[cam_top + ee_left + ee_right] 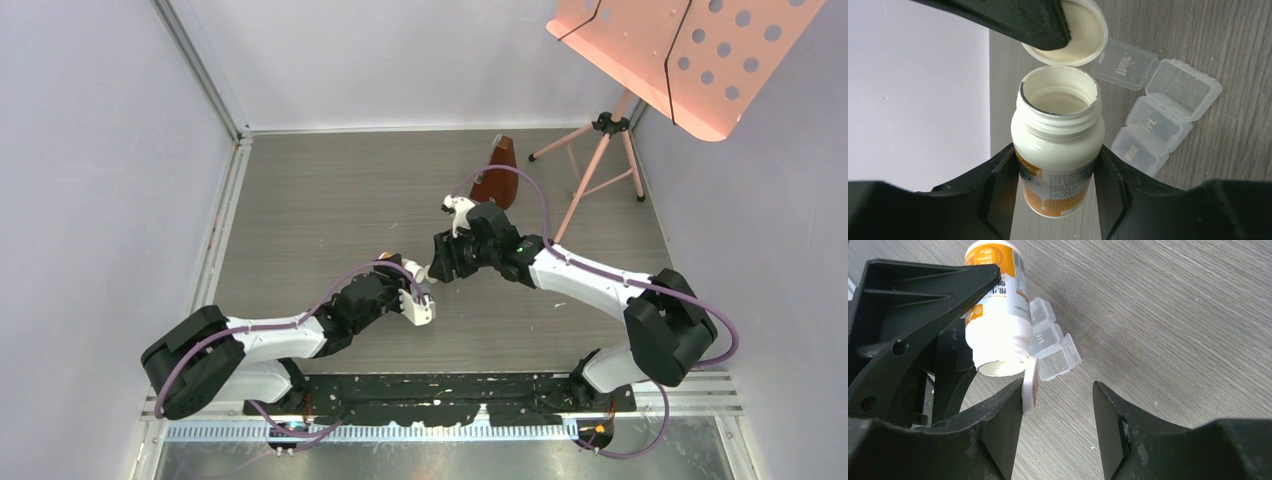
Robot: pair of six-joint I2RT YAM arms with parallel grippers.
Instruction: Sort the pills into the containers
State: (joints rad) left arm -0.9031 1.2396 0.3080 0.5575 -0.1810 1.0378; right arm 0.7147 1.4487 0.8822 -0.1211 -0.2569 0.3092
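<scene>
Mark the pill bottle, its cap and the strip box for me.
pill bottle (1058, 147): left wrist view, white body below the neck.
cap (1088, 35): left wrist view, inner face.
strip box (1182, 92): left wrist view, open compartment.

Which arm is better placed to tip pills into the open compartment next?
Left. The left claw grips the uncapped bottle beside the clear box; the right claw is open, next to the cap.

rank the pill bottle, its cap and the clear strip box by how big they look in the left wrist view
1. pill bottle, though it is nearest the camera, so the lead is unsure
2. clear strip box, not far behind
3. cap, partly covered
</scene>
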